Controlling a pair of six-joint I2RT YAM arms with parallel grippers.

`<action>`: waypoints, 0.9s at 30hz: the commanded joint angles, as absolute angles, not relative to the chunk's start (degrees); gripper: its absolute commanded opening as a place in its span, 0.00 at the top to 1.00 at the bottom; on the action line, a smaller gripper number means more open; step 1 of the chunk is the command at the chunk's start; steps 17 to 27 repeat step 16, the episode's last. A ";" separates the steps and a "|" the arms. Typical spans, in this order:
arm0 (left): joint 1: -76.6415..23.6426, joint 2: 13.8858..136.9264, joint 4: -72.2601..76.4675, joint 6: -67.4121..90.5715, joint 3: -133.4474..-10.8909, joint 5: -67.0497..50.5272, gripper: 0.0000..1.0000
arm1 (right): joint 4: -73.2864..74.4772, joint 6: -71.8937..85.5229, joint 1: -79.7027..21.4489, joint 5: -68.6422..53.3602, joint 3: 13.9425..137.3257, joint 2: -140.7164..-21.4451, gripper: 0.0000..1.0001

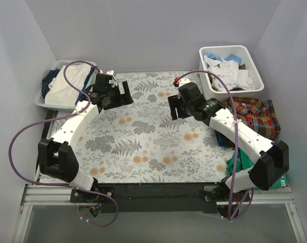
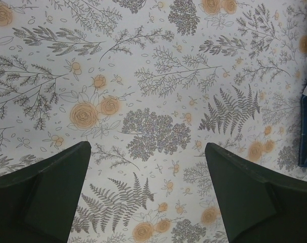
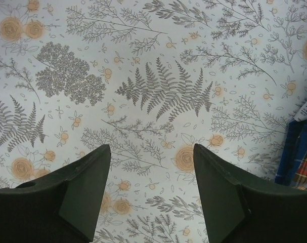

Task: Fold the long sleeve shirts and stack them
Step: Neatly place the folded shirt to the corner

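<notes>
While left gripper (image 2: 147, 146) and right gripper (image 3: 150, 147) gape empty | plaid shirt (image 1: 254, 115): soft, limp, likely light | pinch a shoulder edge

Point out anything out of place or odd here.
The plaid shirt lies crumpled at the right edge of the table, below the white bin, partly hidden by the right arm, not spread flat. Nothing looks spilled or damaged.
</notes>
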State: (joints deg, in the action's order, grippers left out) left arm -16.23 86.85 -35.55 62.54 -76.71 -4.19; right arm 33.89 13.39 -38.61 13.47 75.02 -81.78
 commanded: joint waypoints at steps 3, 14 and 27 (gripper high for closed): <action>-16.61 81.66 -32.35 60.12 -73.39 -2.73 0.02 | 28.48 14.07 -38.94 11.16 72.08 -81.82 0.26; -16.79 76.73 -28.22 61.44 -67.33 5.01 0.02 | 26.37 12.48 -38.94 11.78 70.40 -82.53 0.26; -16.79 74.90 -26.99 61.52 -66.01 6.76 0.02 | 26.19 12.31 -38.94 12.22 70.23 -82.70 0.26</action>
